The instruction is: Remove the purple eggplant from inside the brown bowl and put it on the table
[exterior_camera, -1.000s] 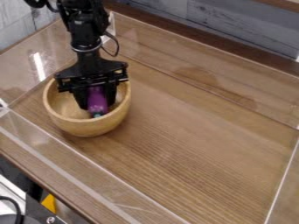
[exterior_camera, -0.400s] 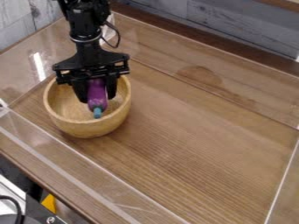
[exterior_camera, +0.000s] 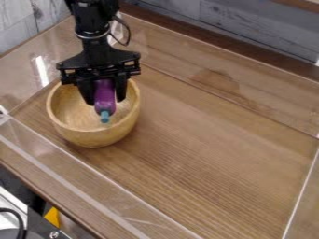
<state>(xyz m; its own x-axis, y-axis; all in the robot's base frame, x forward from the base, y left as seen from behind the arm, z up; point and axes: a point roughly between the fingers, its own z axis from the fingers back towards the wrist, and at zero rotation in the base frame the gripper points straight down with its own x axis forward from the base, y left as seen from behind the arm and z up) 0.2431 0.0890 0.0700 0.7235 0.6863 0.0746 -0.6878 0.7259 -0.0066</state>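
The purple eggplant hangs nearly upright, teal stem tip down, over the inside of the brown bowl. My gripper points straight down and is shut on the eggplant's upper part, black fingers on either side. The bowl, round and light wood with a thick rim, rests on the table at the left. The stem tip sits just above the bowl's tan floor, apart from it as far as I can tell.
Clear acrylic walls run along the table's edges, front and left. Wood-grain tabletop stretches to the right of the bowl. The black arm rises from the gripper toward the back left.
The gripper has risen a little with the eggplant in it, so the eggplant now hangs higher in the bowl. The bowl has stayed in place.
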